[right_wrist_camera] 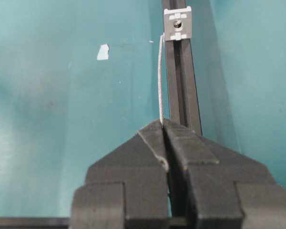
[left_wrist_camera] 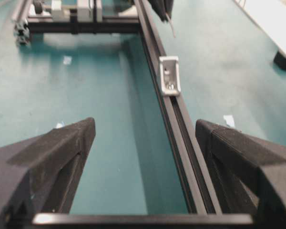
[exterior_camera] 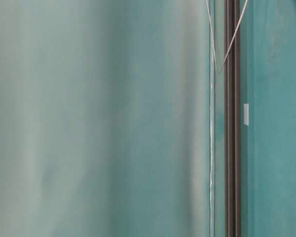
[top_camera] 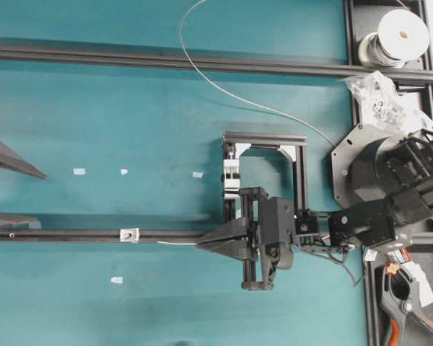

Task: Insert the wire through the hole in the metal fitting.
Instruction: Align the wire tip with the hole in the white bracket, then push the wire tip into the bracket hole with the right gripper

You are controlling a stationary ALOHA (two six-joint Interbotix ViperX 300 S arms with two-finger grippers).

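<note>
Blur swallows most of the table-level view: only a dark rail running top to bottom, a white tape scrap at its 3 o'clock side and two thin strands of wire crossing near the top can be made out.

Overhead, the left gripper is cut off by the frame's 9 o'clock edge — just two black wedge-shaped fingers show, set well apart with nothing between them. The right gripper has its jaws pressed together on the wire, whose short free end pokes out toward 9 o'clock just beside the lower rail. Behind the grip, the fine silvery line sweeps in a wide smooth curve up to the top edge and out of frame; where it runs between that curve and the gripper is hidden by the black arm.

The fitting, a small shiny squarish metal piece with a dark centre hole, sits on the lower rail at 9 o'clock of the wire tip, near it but apart. In the right wrist view the tip stops just at 7 o'clock of the fitting, beside rather than in line with the hole. The gripper's fingers look matte and grainy.
</note>
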